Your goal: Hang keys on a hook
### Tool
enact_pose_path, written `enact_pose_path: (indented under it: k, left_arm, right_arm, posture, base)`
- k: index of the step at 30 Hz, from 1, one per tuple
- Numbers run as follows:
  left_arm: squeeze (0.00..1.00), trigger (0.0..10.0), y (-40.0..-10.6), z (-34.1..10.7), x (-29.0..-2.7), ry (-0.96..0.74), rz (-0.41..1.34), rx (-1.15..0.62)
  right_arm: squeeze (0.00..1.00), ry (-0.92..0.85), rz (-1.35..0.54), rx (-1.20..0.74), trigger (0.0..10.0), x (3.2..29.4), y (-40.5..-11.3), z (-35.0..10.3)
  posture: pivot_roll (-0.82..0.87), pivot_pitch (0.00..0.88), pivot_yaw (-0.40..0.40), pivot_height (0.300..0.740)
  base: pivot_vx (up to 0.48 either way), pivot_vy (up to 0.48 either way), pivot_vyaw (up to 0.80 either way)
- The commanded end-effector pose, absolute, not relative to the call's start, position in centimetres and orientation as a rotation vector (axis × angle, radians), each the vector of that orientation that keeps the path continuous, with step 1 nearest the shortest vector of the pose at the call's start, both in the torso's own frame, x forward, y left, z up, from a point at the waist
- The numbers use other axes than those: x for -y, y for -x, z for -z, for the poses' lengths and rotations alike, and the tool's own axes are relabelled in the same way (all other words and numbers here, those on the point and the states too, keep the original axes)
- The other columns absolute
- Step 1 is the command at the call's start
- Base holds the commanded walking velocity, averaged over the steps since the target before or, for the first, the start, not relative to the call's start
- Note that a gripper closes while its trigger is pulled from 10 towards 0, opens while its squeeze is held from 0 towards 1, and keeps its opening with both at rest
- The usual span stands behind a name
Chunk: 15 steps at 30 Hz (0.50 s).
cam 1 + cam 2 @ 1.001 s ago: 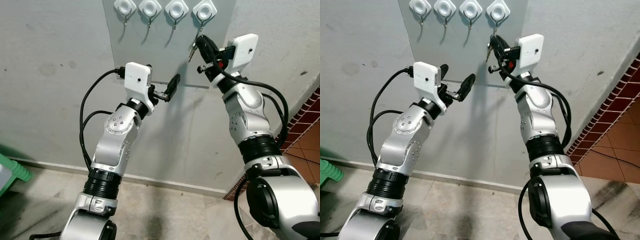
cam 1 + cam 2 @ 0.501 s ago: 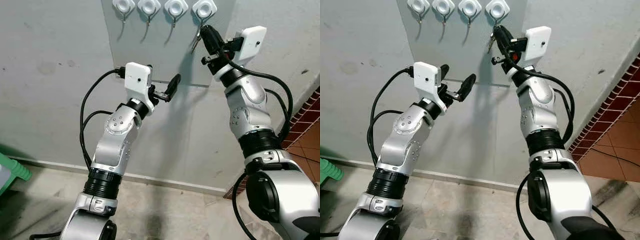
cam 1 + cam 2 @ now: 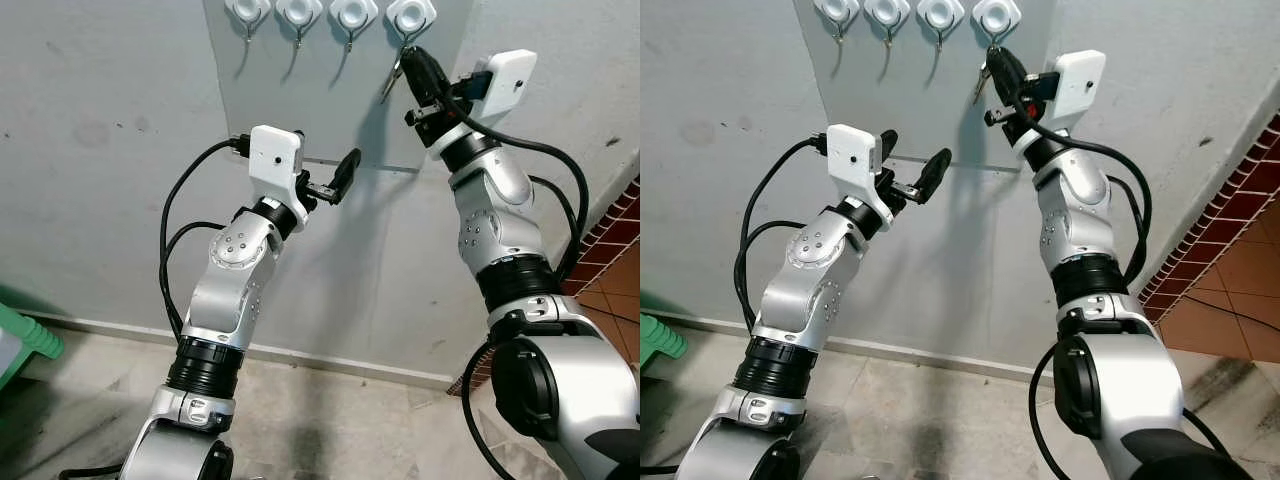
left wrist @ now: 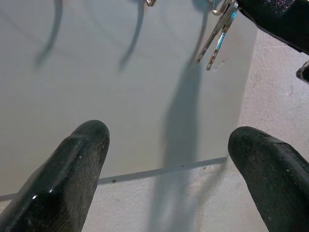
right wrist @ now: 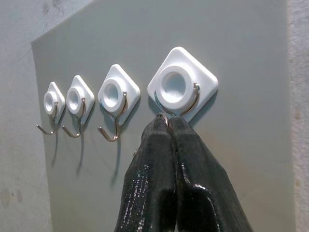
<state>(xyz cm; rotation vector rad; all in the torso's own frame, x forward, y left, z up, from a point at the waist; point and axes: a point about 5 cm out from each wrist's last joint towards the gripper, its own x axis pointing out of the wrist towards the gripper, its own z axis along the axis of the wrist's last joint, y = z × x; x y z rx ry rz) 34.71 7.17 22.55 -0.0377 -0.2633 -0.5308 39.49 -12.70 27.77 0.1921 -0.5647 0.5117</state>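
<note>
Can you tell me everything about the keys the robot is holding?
The keys are thin, silvery metal blades, at least two, hanging on a small metal ring. The right gripper pinches that ring between its shut black fingers, so the blades dangle loosely below against the grey board. They sit just under the rightmost hook, a curved wire on a white diamond-shaped base. The ring's top is right at the hook's curve; whether it is over the wire yet cannot be told.
</note>
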Motion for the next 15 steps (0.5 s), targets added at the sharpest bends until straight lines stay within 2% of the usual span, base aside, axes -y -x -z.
enact_pose_path:
  k: [1,7,15]
  left_arm:
    - [0.00,10.0,-34.56,-22.86,-7.16,0.040,0.532,0.272]
    - [0.00,10.0,-34.59,-22.90,-7.15,0.043,0.530,0.272]
    - [0.00,10.0,-34.59,-23.00,-7.24,0.048,0.523,0.275]
  right_arm:
    - [0.00,-0.214,-0.519,0.581,10.0,12.56,-39.60,-28.51]
    - [0.00,-0.257,-0.523,0.577,10.0,12.57,-39.70,-28.63]
    - [0.00,-0.448,-0.534,0.505,10.0,12.52,-40.17,-28.07]
  posture:
    - [-0.02,0.075,-0.008,0.740]
    - [-0.02,0.074,-0.010,0.740]
    - [-0.02,0.078,-0.011,0.740]
  base:
    - [0.000,0.000,0.00]
    - [0.000,0.000,0.00]
    - [0.000,0.000,0.00]
